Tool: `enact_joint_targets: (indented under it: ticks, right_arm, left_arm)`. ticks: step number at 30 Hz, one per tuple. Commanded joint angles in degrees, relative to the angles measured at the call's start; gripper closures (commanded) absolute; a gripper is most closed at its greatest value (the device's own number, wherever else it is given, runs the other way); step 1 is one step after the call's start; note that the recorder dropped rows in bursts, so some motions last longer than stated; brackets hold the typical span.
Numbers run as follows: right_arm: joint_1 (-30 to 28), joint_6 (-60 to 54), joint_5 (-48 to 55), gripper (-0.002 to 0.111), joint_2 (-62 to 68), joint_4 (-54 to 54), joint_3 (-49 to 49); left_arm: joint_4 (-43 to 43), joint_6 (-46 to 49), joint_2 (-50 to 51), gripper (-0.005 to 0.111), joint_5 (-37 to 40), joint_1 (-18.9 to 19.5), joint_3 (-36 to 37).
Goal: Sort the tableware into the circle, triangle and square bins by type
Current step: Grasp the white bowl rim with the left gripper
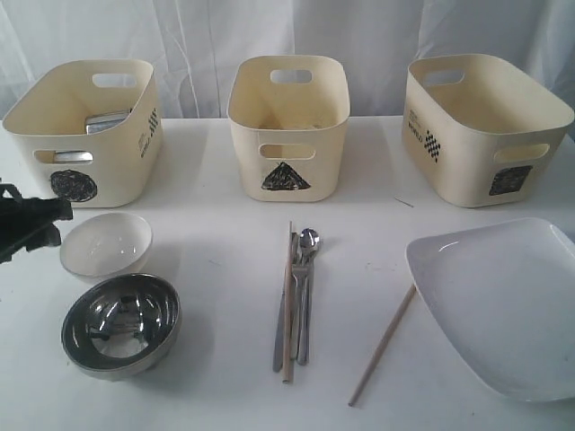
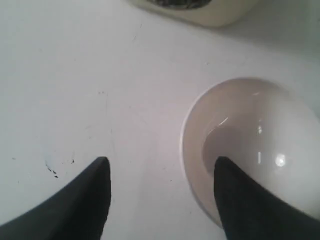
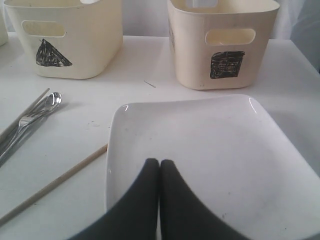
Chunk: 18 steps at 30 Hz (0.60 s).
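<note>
My left gripper [image 2: 160,165] is open above the left rim of the white bowl [image 2: 260,130], one finger over it and one over the table. In the exterior view it [image 1: 56,223] is at the white bowl's [image 1: 106,242] left. A steel bowl [image 1: 121,323] sits in front. Knife [image 1: 279,334], fork [image 1: 305,310], spoon [image 1: 309,240] and one chopstick [image 1: 287,305] lie together mid-table. The other chopstick [image 1: 384,344] touches the white plate [image 1: 503,301]. My right gripper [image 3: 159,162] is shut, empty, short of the plate [image 3: 210,135]. Steel things [image 1: 108,121] rest in the circle bin [image 1: 85,144].
Three cream bins line the back of the table: circle at left, triangle bin [image 1: 287,126] in the middle, square bin [image 1: 485,130] at right. The right wrist view shows the triangle bin [image 3: 70,40], the square bin [image 3: 222,40] and the loose chopstick [image 3: 60,182].
</note>
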Motion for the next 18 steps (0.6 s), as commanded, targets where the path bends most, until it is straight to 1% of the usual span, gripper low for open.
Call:
enact_joint_targets:
  ticks: [1, 5, 8, 10, 11, 14, 15, 17, 18]
  right_arm:
    - [0.1, 0.3, -0.4, 0.108, -0.4, -0.3, 0.1]
    - [0.1, 0.3, -0.4, 0.108, -0.4, -0.3, 0.1]
    - [0.1, 0.3, -0.4, 0.108, -0.4, -0.3, 0.1]
    - [0.1, 0.3, -0.4, 0.108, -0.4, -0.3, 0.1]
    - [0.1, 0.3, -0.4, 0.108, -0.4, -0.3, 0.1]
    - [0.1, 0.3, -0.4, 0.108, -0.4, -0.3, 0.1]
    - [0.1, 0.3, -0.4, 0.108, -0.4, -0.3, 0.1]
    - [0.1, 0.3, -0.4, 0.108, -0.4, -0.3, 0.1]
    - [0.1, 0.3, -0.4, 0.108, -0.4, -0.3, 0.1]
  left_arm:
    - [-0.7, -1.6, 5.8, 0.044, -3.4, -0.4, -0.5]
    - [-0.7, -2.5, 10.1, 0.044, -9.4, -0.4, -0.5]
    - [-0.7, -3.1, 11.4, 0.044, -12.5, -0.4, -0.5]
    - [-0.7, -3.1, 11.5, 0.047, -13.7, -0.4, -0.5]
    - [-0.7, -3.1, 11.5, 0.052, -14.3, -0.4, -0.5]
    - [-0.7, -3.1, 11.5, 0.073, -14.6, -0.4, -0.5]
    - [-0.7, -3.1, 11.5, 0.085, -14.5, -0.4, -0.5]
    - [-0.7, -3.1, 11.3, 0.104, -13.3, -0.4, -0.5]
    - [-0.7, -3.0, 10.7, 0.107, -12.1, 0.1, -0.5]
